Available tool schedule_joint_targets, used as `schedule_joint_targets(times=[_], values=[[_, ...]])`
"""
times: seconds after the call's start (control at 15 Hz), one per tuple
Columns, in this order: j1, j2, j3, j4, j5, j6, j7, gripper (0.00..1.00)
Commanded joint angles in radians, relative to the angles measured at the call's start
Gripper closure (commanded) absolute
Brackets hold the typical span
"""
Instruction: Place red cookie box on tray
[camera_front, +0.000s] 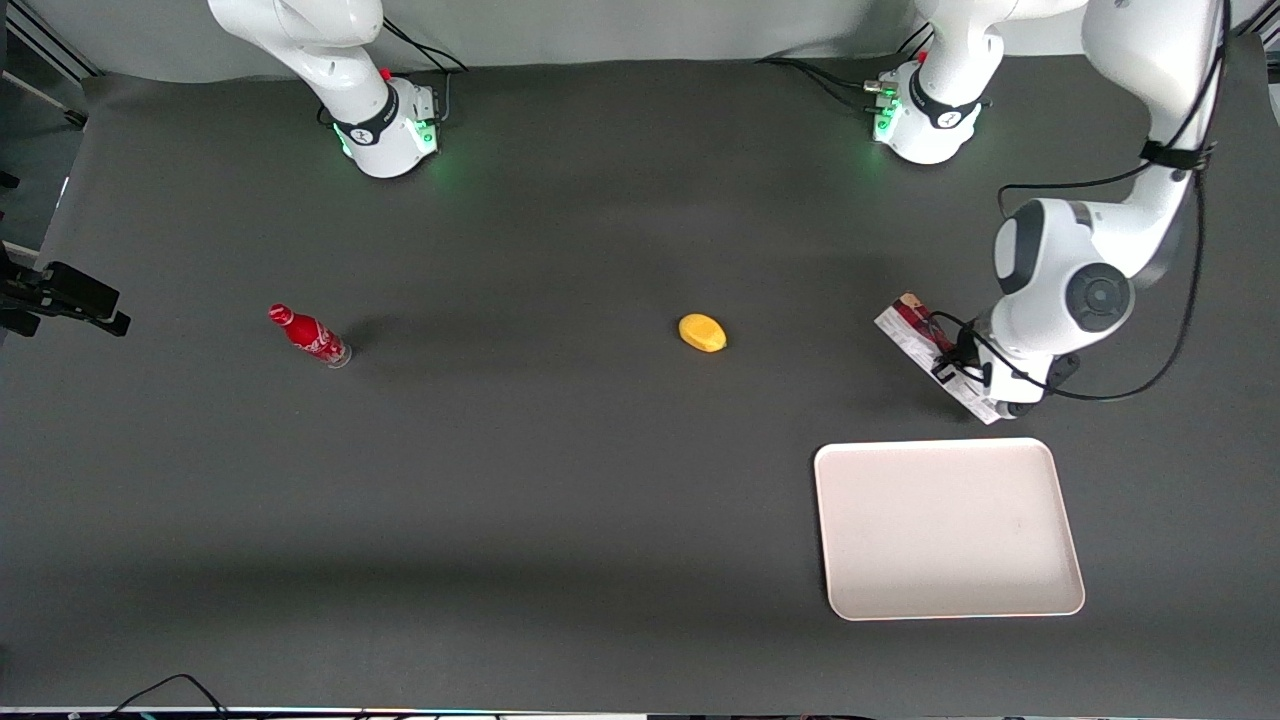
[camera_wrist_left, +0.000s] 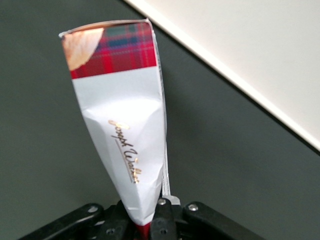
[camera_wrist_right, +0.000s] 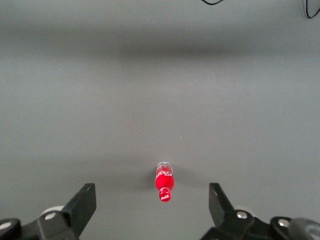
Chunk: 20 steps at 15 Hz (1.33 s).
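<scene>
1. One gripper (camera_front: 962, 372) is at work, at the right of the front view, just above the upper right corner of the tray (camera_front: 1040, 590) as that view shows it.
2. Its fingers are closed tight on the red cookie box (camera_front: 915, 335), pinching it near the middle of its length.
3. From the wrist camera, the gripper (camera_wrist_left: 150, 220) clamps the middle of the red cookie box (camera_wrist_left: 122, 125), and the box's white panel is creased where it is squeezed.
4. That box face shows gold script lettering on white, with a red tartan band at one end.
5. In the front view the box slants from upper left to lower right, with one end pointing toward the middle of the table (camera_front: 560, 480).
6. The box is near the tray's upper edge but not over it; the tray (camera_wrist_left: 260, 55) shows pale and bare beside the box in the wrist view.
7. A yellow object (camera_front: 702, 333) lies near the centre of the front view.
8. A small red bottle (camera_front: 308, 336) lies at centre left, toward the parked arm's end of the table; the right wrist view shows the small red bottle (camera_wrist_right: 164, 182) too.
</scene>
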Motion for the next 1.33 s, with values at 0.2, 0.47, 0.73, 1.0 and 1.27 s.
schedule_joint_targets(times=[0.2,0.47,0.73,1.0,1.27], values=[[0.007,-0.056,0.005,0.401,0.001,-0.451,0.205,1.0],[0.004,-0.004,0.005,0.616,0.059,-0.509,0.355,1.0],[0.004,0.176,0.034,0.852,0.105,-0.533,0.495,1.0],[0.003,0.347,0.119,0.996,0.11,-0.472,0.723,1.0],[0.003,0.477,0.137,0.998,0.109,-0.369,0.77,1.0]])
